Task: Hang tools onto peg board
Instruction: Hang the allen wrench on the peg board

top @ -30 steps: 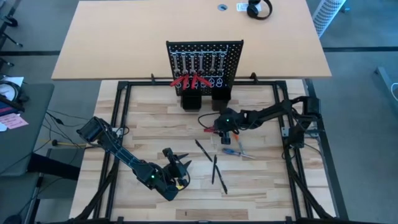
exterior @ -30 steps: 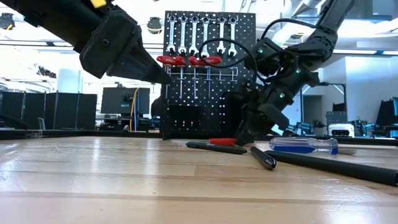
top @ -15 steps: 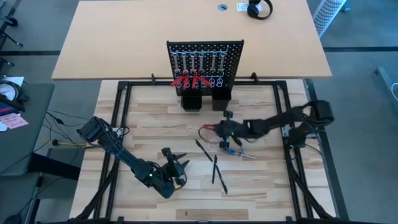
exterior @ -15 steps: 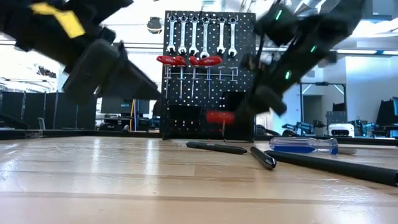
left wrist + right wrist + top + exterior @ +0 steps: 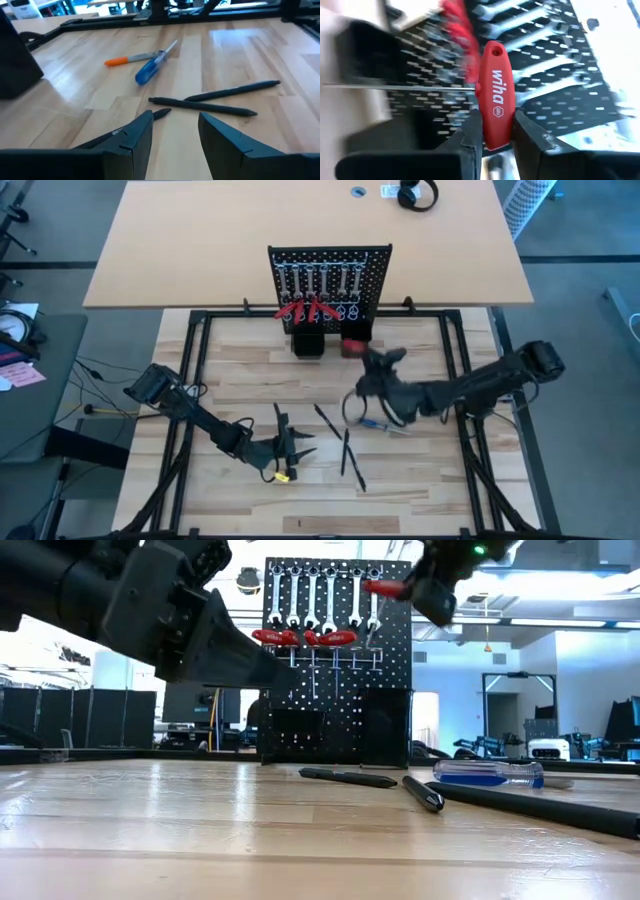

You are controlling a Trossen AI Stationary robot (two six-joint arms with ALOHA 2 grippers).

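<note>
Glossy red plastic handle point(image 5: 494, 97), matt black perforated peg board point(image 5: 560, 95).

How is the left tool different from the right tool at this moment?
The left tool is open and holds nothing, while the right tool is shut on the red-handled key. The left tool hangs low over the table near the black stick tools; the right tool is raised in front of the peg board. Both have two dark fingers.
</note>
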